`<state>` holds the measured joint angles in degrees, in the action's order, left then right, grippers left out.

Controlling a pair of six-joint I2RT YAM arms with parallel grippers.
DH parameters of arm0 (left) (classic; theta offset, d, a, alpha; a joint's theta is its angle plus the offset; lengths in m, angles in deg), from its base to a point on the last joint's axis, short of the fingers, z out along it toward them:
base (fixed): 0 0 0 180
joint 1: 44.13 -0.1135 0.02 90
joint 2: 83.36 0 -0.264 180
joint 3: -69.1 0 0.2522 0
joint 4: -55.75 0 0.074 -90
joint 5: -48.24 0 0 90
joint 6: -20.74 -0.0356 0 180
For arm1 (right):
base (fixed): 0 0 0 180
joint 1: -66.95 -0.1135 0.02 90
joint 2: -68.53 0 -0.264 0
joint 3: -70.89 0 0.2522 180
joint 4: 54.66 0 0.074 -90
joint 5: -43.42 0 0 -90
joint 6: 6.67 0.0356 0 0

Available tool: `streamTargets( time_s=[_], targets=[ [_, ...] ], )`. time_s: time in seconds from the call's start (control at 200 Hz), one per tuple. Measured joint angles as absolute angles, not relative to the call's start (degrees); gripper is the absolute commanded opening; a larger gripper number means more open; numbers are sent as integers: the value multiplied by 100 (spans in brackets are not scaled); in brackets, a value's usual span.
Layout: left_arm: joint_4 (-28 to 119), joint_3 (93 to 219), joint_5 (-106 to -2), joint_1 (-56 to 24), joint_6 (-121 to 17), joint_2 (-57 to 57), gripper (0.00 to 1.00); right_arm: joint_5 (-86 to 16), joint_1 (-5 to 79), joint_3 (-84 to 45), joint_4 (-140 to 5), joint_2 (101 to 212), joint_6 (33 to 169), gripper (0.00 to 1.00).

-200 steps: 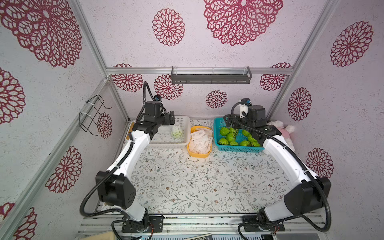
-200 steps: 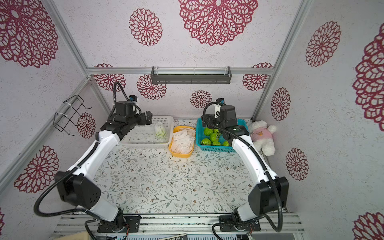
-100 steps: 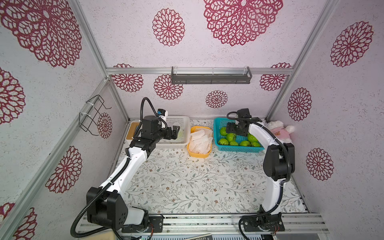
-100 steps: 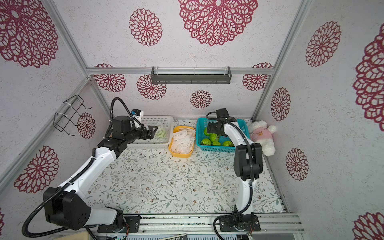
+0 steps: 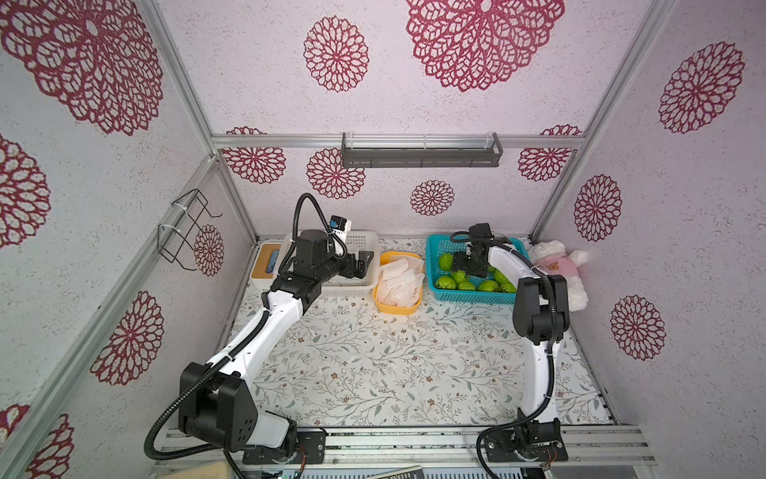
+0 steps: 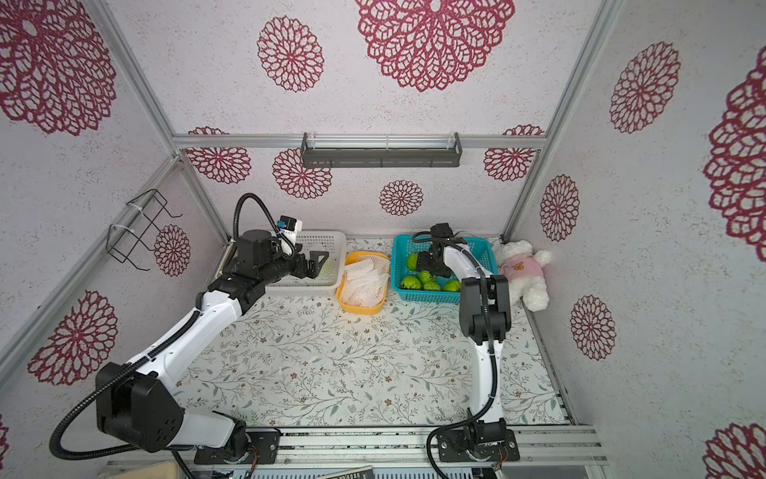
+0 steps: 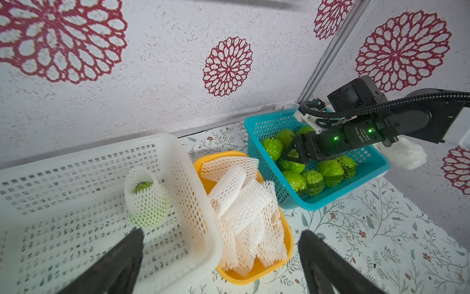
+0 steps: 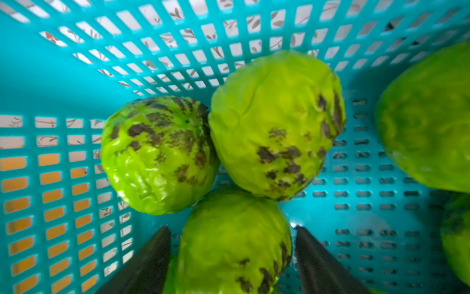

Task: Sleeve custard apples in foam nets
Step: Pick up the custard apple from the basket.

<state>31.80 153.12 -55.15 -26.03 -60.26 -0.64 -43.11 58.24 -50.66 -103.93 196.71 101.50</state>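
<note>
Several bare custard apples (image 5: 476,284) lie in the teal basket (image 5: 468,297) at the back right. My right gripper (image 8: 231,229) is down in that basket, open, its fingers (image 8: 312,254) standing on either side of one custard apple (image 8: 234,244) with a thin gap on each side. White foam nets (image 5: 400,278) are piled in the yellow tray (image 5: 398,310). One sleeved custard apple (image 7: 147,201) stands in the white basket (image 7: 76,163). My left gripper (image 7: 221,231) hangs open and empty over that basket's right wall, beside the yellow tray.
A white plush toy (image 5: 557,265) lies against the right wall beside the teal basket. A small wooden-topped box (image 5: 265,261) sits left of the white basket. The three containers stand in a row along the back wall.
My right gripper has dropped into the teal basket and narrowed its jaws around one custard apple. My left gripper has pulled back from the white basket, toward its right wall.
</note>
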Motion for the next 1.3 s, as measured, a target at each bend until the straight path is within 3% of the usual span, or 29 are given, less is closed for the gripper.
streamTargets(
  time_s=[0.1,0.27,0.54,0.655,1.071,1.301],
  targets=[
    [3180,15312,-5495,-2568,-6048,-45,98,-4248,5846,-4937,-10198,19660,10201,69],
    [3164,15322,-5465,-2502,-6094,-40,97,-4156,5886,-4653,-9962,19603,10266,80],
    [3053,15325,-5382,-2404,-6138,-45,97,-4001,5890,-4513,-9825,19601,10375,62],
    [3049,15325,-5336,-2404,-6162,-64,97,-3953,5890,-4174,-9532,19424,10452,59],
    [3615,14804,-5524,-2312,-6254,-464,97,-3507,5894,-3169,-9119,17332,10441,59],
    [4227,14295,-6225,-2240,-6536,-851,97,-2099,5894,-2896,-8841,16103,10391,59]
  ],
)
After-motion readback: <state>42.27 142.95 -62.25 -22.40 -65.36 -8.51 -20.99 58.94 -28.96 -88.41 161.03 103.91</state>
